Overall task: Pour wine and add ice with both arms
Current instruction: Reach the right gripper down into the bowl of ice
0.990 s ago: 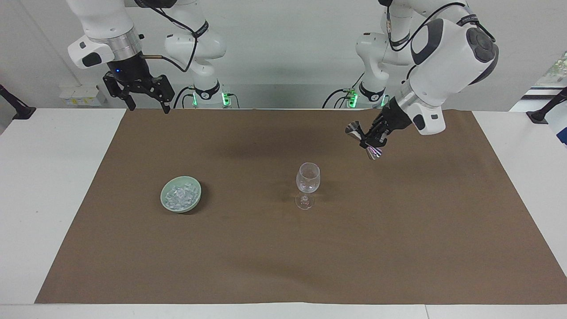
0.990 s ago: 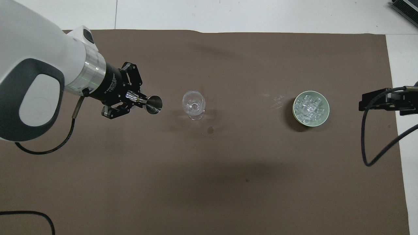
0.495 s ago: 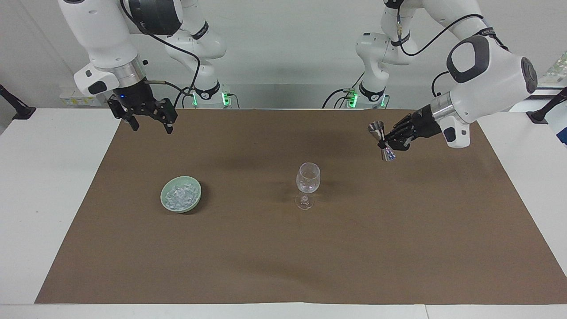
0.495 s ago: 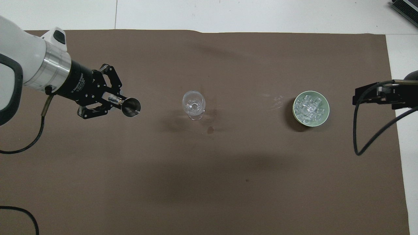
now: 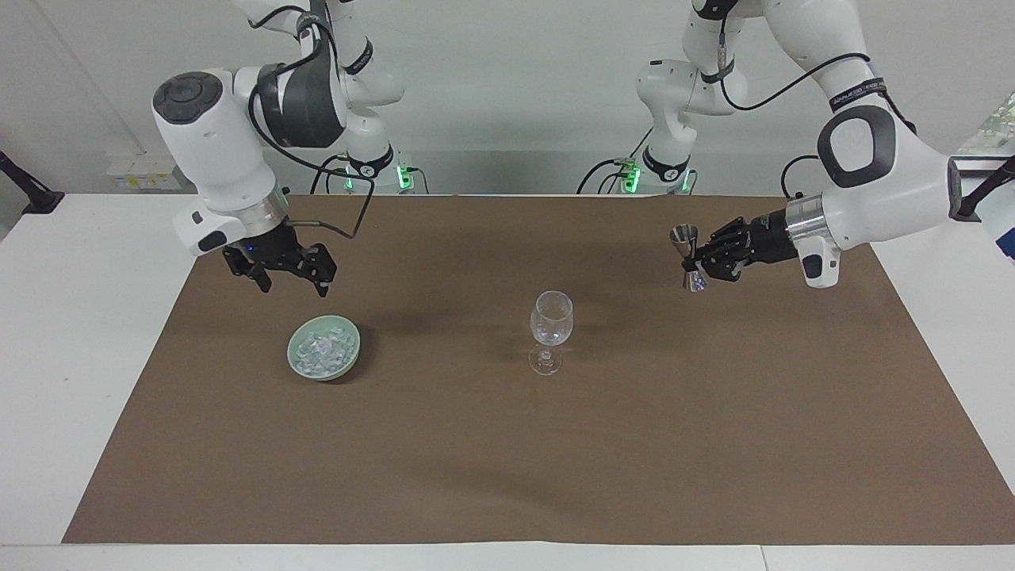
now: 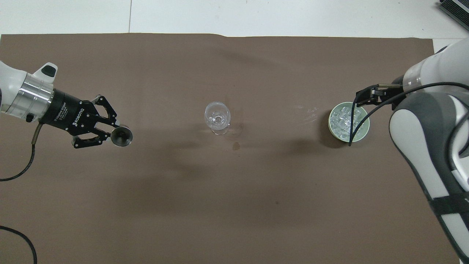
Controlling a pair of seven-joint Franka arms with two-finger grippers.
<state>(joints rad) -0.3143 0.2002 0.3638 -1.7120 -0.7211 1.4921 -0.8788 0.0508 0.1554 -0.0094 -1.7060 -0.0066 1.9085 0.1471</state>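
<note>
Ice (image 5: 323,351) sitting in bowl (image 5: 350,358) toward right arm's end of surface. Right gripper (image 5: 289,279) hovering over bowl's robot-side rim, jaws apart, empty. Chunks likely slick, light, hard: pinching single top piece looks safest. Left gripper (image 5: 702,255) holding jigger (image 5: 688,258) upright, jaws clamped on it.

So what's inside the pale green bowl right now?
The bowl holds a heap of clear ice chunks. In the overhead view the right gripper and its cable cover part of the rim; the bowl's bottom is hidden under the ice.
</note>
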